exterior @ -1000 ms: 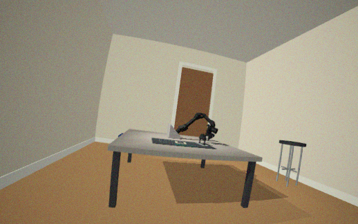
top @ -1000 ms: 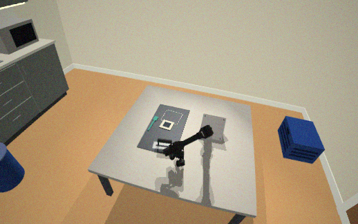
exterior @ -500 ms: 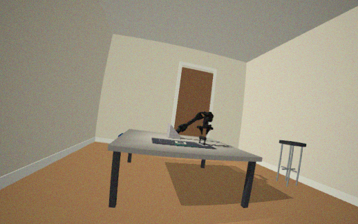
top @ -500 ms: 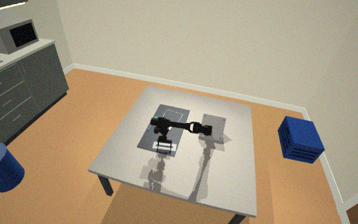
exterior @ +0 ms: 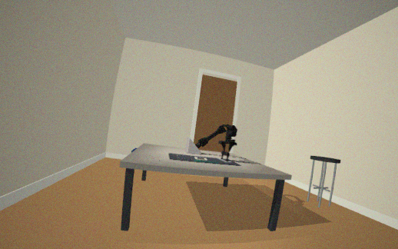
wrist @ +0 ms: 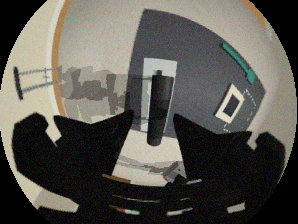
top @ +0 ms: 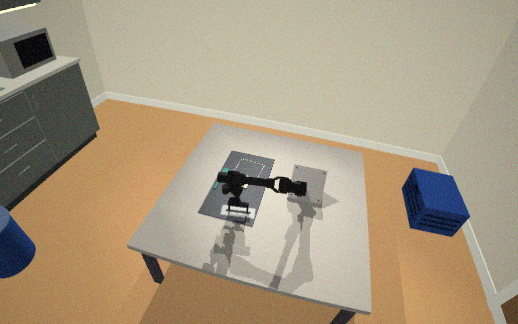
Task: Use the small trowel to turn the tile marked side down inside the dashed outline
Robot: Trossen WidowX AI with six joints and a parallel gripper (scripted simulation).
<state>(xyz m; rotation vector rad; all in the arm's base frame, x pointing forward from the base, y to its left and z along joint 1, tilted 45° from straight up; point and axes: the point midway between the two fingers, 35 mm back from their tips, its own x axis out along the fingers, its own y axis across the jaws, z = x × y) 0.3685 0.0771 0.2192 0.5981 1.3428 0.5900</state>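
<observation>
Spread fingers (exterior: pixel 223 154) are hovering over the black-handled trowel (top: pixel 241 204) (wrist: pixel 161 107), and we are pinching nothing; on the grey mat (top: pixel 212 205) (exterior: pixel 178 157) (wrist: pixel 195 65), the square tile (top: pixel 245 186) (exterior: pixel 200 158) (wrist: pixel 231 104) is lying marked side up, near the dashed outline (top: pixel 253 160) (wrist: pixel 254 101).

Teal-green tool (top: pixel 216 185) (wrist: pixel 237 61), dark-grey mat (top: pixel 212 206) (exterior: pixel 180 157) (wrist: pixel 196 75).

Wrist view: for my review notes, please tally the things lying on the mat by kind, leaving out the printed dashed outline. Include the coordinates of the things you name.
Pale tile with a dark centre (top: pixel 245 186) (exterior: pixel 200 158) (wrist: pixel 231 105): 1
White plate with a black handle (top: pixel 248 214) (wrist: pixel 160 105): 1
Slim teal tool (top: pixel 216 185) (wrist: pixel 238 61): 1
Total: 3
</observation>
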